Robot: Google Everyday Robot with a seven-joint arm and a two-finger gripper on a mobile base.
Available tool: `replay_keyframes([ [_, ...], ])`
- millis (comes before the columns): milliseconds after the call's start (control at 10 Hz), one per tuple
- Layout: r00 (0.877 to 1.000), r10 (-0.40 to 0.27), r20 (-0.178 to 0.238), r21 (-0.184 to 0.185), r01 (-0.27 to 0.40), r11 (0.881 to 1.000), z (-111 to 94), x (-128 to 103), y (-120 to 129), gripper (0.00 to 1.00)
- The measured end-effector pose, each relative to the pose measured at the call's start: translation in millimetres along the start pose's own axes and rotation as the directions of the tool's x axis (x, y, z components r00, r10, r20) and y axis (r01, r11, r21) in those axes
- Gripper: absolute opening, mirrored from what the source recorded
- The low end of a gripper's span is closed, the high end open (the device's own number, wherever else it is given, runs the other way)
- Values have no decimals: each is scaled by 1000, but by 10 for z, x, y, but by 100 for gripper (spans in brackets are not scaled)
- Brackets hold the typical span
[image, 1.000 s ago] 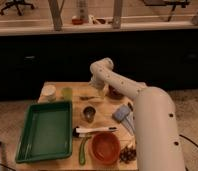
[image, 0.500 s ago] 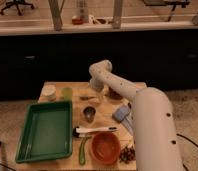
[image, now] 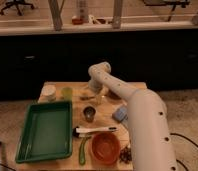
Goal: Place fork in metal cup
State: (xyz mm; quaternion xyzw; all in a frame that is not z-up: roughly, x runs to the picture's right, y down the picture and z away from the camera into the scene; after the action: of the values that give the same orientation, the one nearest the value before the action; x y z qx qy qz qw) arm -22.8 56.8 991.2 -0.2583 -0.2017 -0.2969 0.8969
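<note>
The metal cup (image: 89, 113) is a small shiny steel cylinder with a dark inside, standing upright near the middle of the wooden table (image: 107, 105). A slim dark fork (image: 86, 98) lies just behind the cup. My gripper (image: 96, 94) hangs from the white arm's bent wrist (image: 99, 73) at the far middle of the table. It is right next to the fork and a little behind the cup. I cannot see whether it touches the fork.
A green tray (image: 44, 131) fills the left side. A white round container (image: 49, 91) and a yellow-green cup (image: 67, 93) stand at the back left. In front are a white-handled tool (image: 95, 131), a long green tool (image: 82, 150) and an orange bowl (image: 105, 147). A blue-grey object (image: 121, 114) lies to the right of the metal cup.
The gripper has moved mostly down, closer to the table behind the cup. The cup and other things have not moved.
</note>
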Motion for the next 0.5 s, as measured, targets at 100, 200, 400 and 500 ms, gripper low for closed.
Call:
replay_keyframes([
  [100,1000,0,1,-4,0,1000,19,-8,6,68],
  [200,1000,1,1,-5,-1,1000,3,-3,12,60],
  [400,1000,4,1,-11,-4,1000,-26,12,43,40],
  [500,1000,6,0,-10,-6,1000,-45,19,43,29],
])
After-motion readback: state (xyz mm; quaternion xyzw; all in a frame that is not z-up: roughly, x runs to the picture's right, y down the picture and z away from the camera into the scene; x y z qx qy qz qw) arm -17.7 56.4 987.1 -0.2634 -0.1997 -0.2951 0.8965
